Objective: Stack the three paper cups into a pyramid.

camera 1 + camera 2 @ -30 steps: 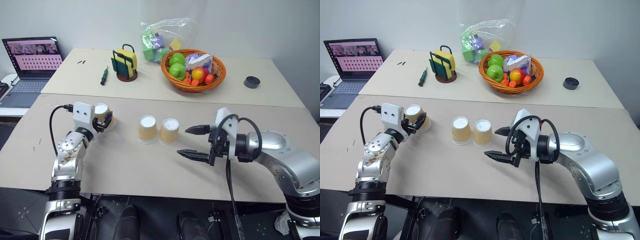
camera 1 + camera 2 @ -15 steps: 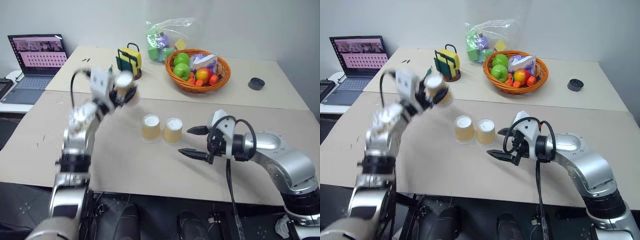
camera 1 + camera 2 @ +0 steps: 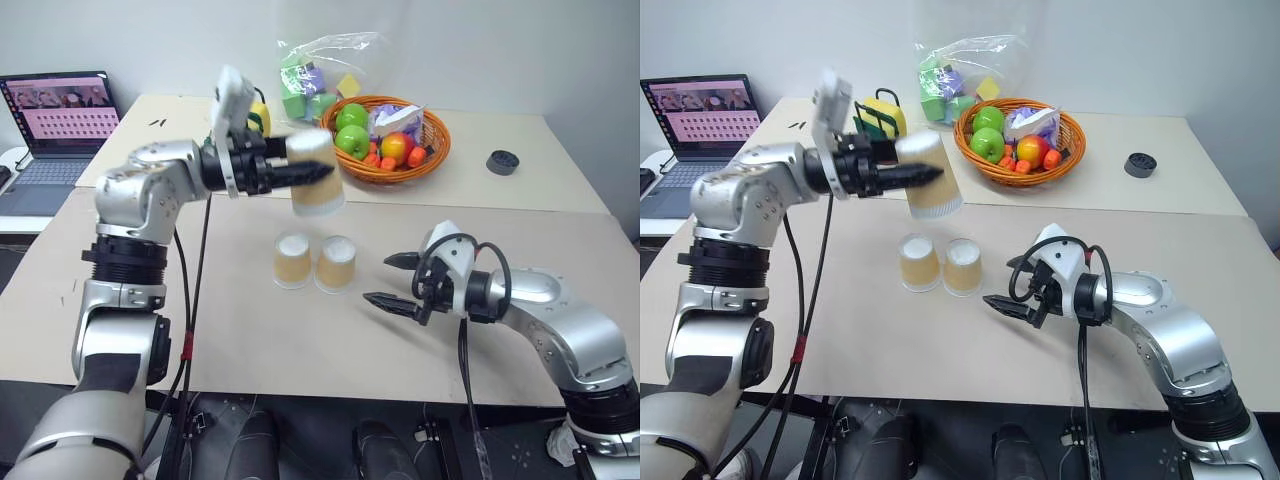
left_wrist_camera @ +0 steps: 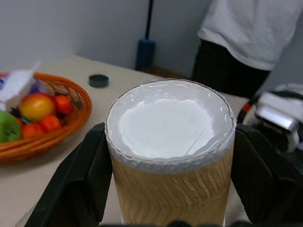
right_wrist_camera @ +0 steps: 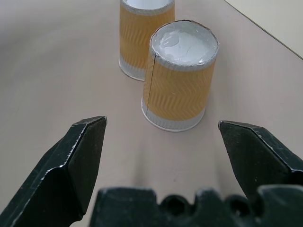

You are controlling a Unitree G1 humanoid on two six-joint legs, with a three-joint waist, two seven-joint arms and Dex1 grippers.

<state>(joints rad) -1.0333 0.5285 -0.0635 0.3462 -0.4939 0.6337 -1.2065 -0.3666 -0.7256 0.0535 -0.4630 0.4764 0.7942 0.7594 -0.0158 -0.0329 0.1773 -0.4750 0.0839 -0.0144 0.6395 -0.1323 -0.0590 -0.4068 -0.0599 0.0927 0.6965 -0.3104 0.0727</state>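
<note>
Landmark: the two cups [image 3: 315, 262] are stood upside down on the table [image 3: 230, 320], touching side by side, white bottoms up.
Third cup [image 3: 315, 178]: held in the air above and a little behind the pair, bottom end up (slightly tilted).
Left gripper [image 3: 318, 172]: its fingers are clamped on the third cup's sides, reaching in from the left of the pair.
Right gripper [image 3: 392, 280]: held low to the right of the pair, fingers spread wide, nothing between them; it is aimed at the nearer cup.
Fruit basket [image 3: 385, 140]: set well behind the pair.
</note>
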